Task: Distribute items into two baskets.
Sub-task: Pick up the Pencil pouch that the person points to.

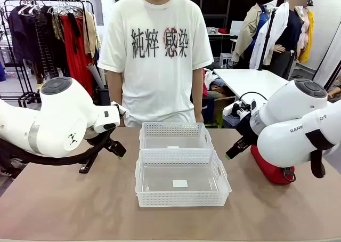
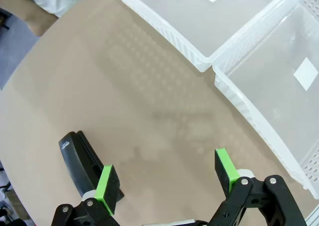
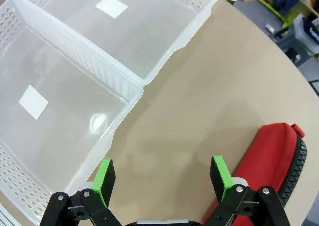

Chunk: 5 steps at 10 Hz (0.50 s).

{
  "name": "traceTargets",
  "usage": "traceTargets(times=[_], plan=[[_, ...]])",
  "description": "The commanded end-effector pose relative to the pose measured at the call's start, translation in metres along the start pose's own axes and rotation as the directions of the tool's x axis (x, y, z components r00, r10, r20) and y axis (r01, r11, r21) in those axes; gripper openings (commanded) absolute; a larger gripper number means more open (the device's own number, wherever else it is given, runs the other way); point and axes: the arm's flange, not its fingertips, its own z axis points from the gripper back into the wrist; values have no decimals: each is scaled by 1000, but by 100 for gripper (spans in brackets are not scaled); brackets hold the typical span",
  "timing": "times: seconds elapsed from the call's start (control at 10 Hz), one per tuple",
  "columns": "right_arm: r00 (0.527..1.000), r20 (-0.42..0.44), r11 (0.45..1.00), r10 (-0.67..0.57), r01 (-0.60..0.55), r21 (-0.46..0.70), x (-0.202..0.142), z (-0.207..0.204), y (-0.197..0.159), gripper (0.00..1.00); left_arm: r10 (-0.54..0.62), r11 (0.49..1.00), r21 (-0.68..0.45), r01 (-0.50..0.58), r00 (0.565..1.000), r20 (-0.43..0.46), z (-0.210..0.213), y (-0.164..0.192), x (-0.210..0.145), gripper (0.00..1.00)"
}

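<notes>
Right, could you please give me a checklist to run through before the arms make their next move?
1. Left gripper open: ok.
2. Right gripper open: ok.
3. Near basket and far basket free of items: ok.
4. Stapler lined up between the left gripper's fingers: not ok, it lies outside one finger.
5. Red pouch lined up with the right gripper: not ok, it sits off to one side.
</notes>
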Motion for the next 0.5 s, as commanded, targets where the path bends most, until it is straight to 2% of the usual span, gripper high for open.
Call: traceTargets(times=[0.0, 0.4], plan=[[1000, 1, 1000, -1, 1, 0, 0, 0, 0, 100, 0, 1000, 0, 0, 1000, 0, 0, 0, 0, 100], [1000, 1, 1000, -1, 1, 0, 0, 0, 0, 100, 0, 1000, 0, 0, 1000, 0, 0, 0, 0, 100]])
